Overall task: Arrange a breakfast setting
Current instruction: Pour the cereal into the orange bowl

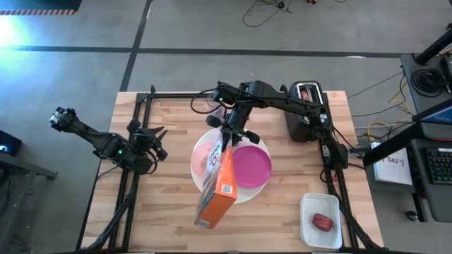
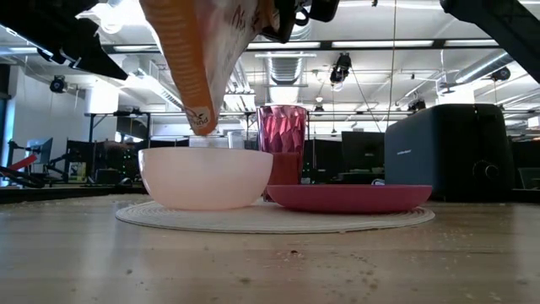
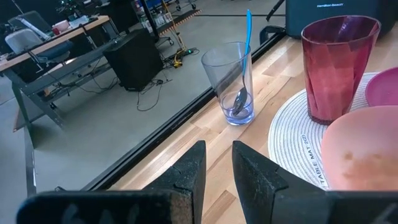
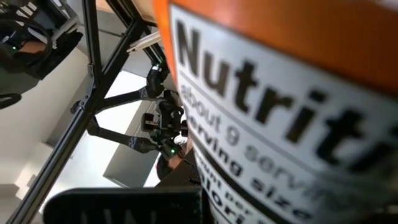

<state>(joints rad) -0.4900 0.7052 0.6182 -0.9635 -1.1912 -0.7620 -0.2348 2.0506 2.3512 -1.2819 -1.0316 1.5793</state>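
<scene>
An orange cereal box (image 1: 217, 190) hangs tilted over the pale pink bowl (image 2: 205, 176), with my right gripper (image 1: 227, 141) shut on it. The bowl and the magenta plate (image 1: 251, 167) rest on the large white round mat (image 1: 248, 196). The pink cup (image 3: 336, 65) stands upright at that mat's far edge. A teal-handled spoon (image 3: 247, 56) stands inside a clear tumbler (image 3: 231, 84). My left gripper (image 3: 219, 167) waits near the table's left edge, open with a narrow gap and nothing in it. My right gripper holds the cereal box by its far, upper end (image 1: 228, 152). The box's printed side (image 4: 280, 124) fills the wrist view and hides the fingers. The box is lifted clear and slopes down, its lowest corner (image 2: 200, 127) just above the bowl.
A black toaster (image 1: 305, 113) stands at the far right of the table. A white tray (image 1: 311, 236) holding a small red food (image 1: 323, 222) sits near the right front corner. Bare wood shows at the left and along the near edge.
</scene>
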